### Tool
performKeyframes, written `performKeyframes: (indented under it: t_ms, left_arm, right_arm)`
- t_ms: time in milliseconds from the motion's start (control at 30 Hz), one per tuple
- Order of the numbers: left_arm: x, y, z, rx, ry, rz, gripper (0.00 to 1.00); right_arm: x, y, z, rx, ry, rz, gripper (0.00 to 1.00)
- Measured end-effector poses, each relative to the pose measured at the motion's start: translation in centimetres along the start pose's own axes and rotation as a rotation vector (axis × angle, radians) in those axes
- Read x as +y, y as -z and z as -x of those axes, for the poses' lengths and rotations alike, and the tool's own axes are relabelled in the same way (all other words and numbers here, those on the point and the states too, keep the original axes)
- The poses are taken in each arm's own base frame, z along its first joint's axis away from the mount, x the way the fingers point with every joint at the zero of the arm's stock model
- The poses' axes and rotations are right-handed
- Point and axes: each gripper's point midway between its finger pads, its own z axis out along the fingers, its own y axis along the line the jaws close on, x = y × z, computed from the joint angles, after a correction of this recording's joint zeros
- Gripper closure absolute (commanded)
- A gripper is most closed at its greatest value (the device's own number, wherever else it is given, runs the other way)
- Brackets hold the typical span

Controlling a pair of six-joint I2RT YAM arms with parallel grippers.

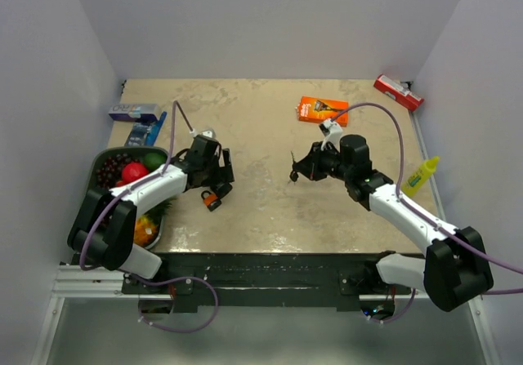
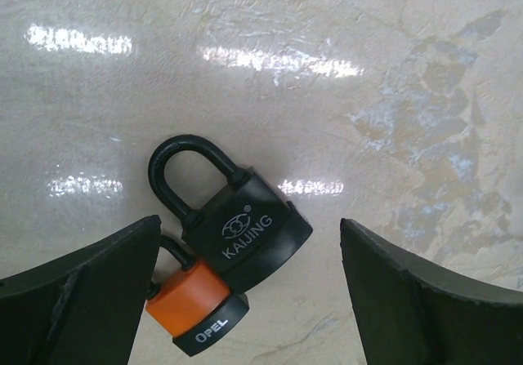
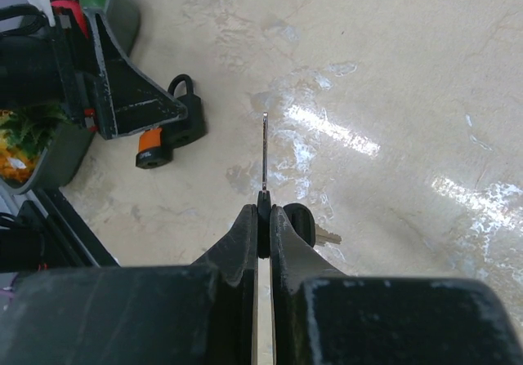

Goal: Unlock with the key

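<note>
2 locks lie touching on the table (image 2: 409,95): the black padlock (image 2: 245,230) and the orange padlock (image 2: 194,304). my left gripper (image 2: 249,220) hangs above them, jaws spread wide, gripping nothing. my right gripper (image 3: 264,211) is pinched tight on the key (image 3: 264,149), blade pointing forward, well apart from both.

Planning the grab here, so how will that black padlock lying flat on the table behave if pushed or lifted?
The black padlock looks solid, so probably rigid and heavy for its size. Lying flat on the glossy table, it would likely slide rather than roll. The orange padlock touches it and may get dragged along.
</note>
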Motion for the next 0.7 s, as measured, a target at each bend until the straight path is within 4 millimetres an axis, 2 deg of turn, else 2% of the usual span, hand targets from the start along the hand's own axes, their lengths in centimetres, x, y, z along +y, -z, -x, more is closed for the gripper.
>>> performKeyframes:
  t_ms: [333, 633, 700]
  left_arm:
    - [0.7, -0.2, -0.6, 0.022, 0.005, 0.033, 0.05]
    - [0.6, -2.1, -2.2, 0.089, -0.003, 0.029, 0.08]
    - [0.4, -2.3, -2.1, 0.094, -0.004, 0.026, 0.09]
  right_arm:
    - [0.5, 0.7, 0.6, -0.027, 0.017, 0.011, 1.00]
    - [0.7, 1.0, 0.7, -0.034, 0.020, 0.014, 1.00]
    - [0.8, 1.2, 0.9, -0.040, 0.024, 0.016, 1.00]
